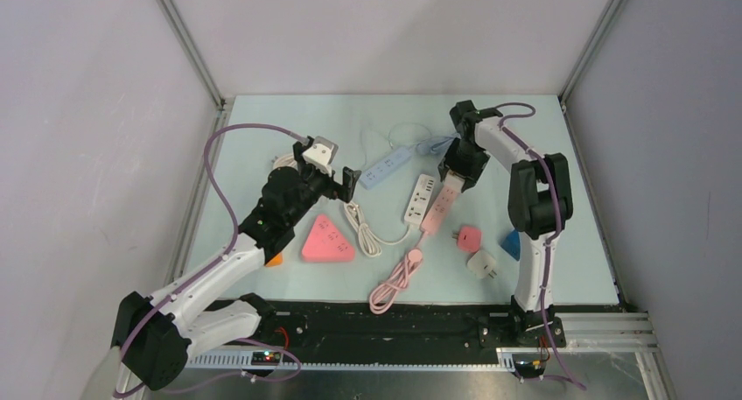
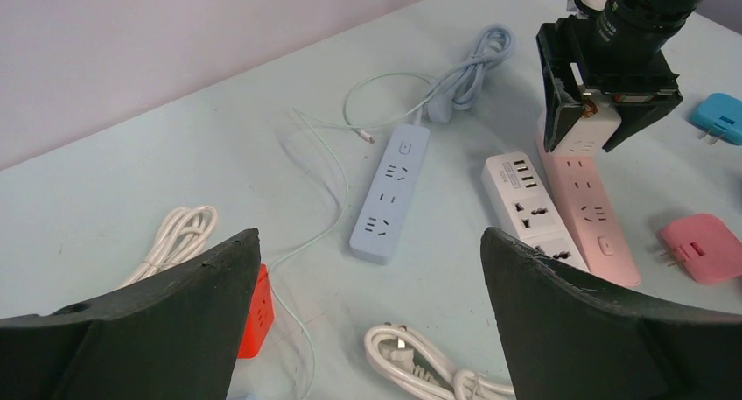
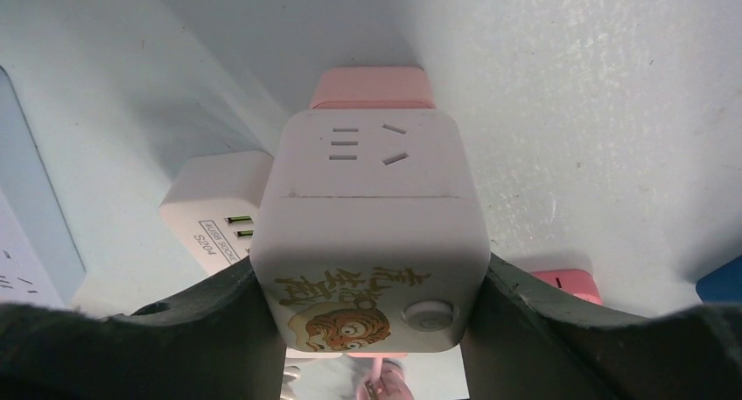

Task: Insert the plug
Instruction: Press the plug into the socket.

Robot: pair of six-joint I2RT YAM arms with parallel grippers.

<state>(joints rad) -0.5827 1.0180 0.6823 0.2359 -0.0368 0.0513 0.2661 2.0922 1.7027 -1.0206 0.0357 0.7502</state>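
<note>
My right gripper is shut on a white cube plug with a tiger print and a round button on its near face. The fingers press on both its sides. It sits directly over the far end of the pink power strip, which lies beside a white strip. In the left wrist view the cube plug meets the strip's end; its prongs are hidden. My left gripper hangs open over bare table with nothing between its fingers, left of the strips.
A blue power strip with its coiled cable lies at the back. A pink triangular socket, an orange cube and a white cable coil lie near the left arm. Pink, white and blue adapters lie front right.
</note>
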